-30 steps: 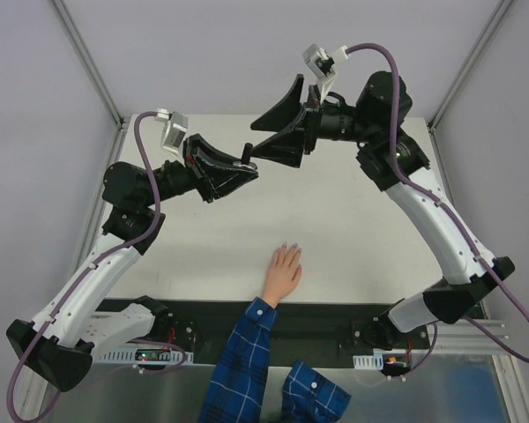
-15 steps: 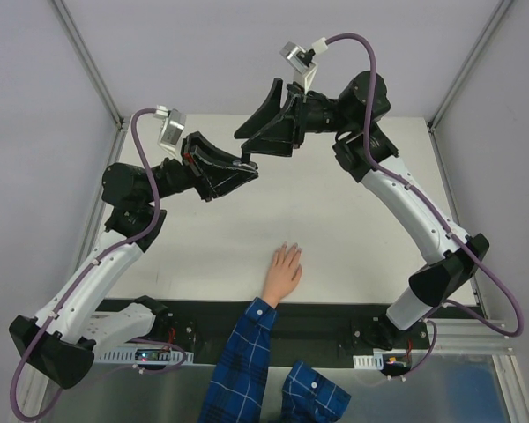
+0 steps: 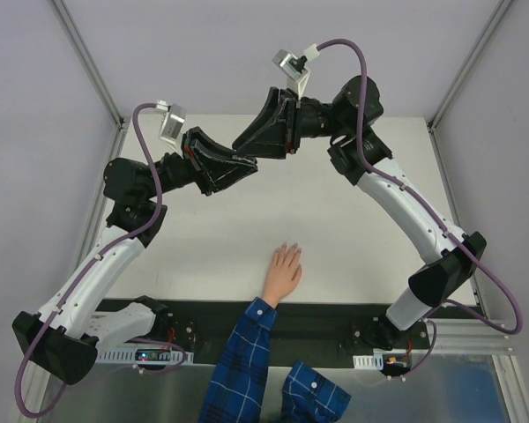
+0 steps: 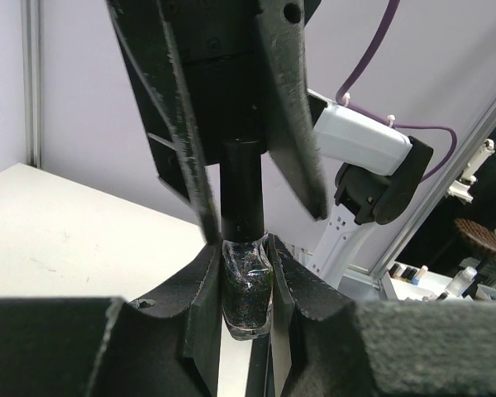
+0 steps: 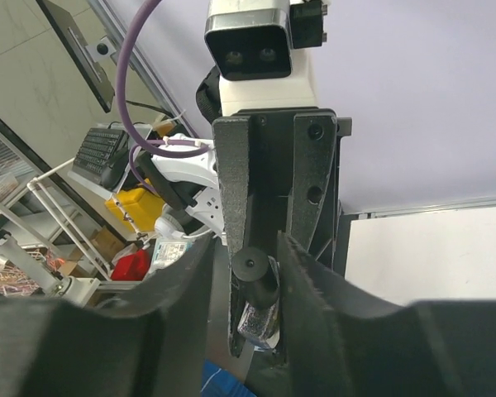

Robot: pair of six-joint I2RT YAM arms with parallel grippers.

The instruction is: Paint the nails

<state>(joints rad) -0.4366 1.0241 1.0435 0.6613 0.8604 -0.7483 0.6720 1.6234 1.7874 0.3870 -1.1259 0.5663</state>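
Note:
A small dark glittery bottle (image 4: 246,289) with a tall black cap (image 4: 241,190) is held up over the far part of the table, and my left gripper (image 4: 246,277) is shut on its glass body. My right gripper (image 5: 246,277) faces it, its two fingers standing either side of the cap (image 5: 258,266); it is open, with a narrow gap showing on the left side. In the top view the left gripper (image 3: 240,166) and right gripper (image 3: 249,148) meet tip to tip. A light-skinned hand (image 3: 283,271) in a blue plaid sleeve (image 3: 242,352) lies flat near the front edge; the nails (image 3: 287,249) are too small to make out.
The white table (image 3: 353,229) is framed by metal posts (image 3: 88,62) at its far corners. A black strip (image 3: 335,319) with both arm bases runs along the near edge. Purple cables (image 3: 141,167) loop over each wrist.
My right arm has swung left and its gripper has narrowed around the bottle's cap. The left gripper has kept its hold on the bottle and risen slightly. The hand has not moved.

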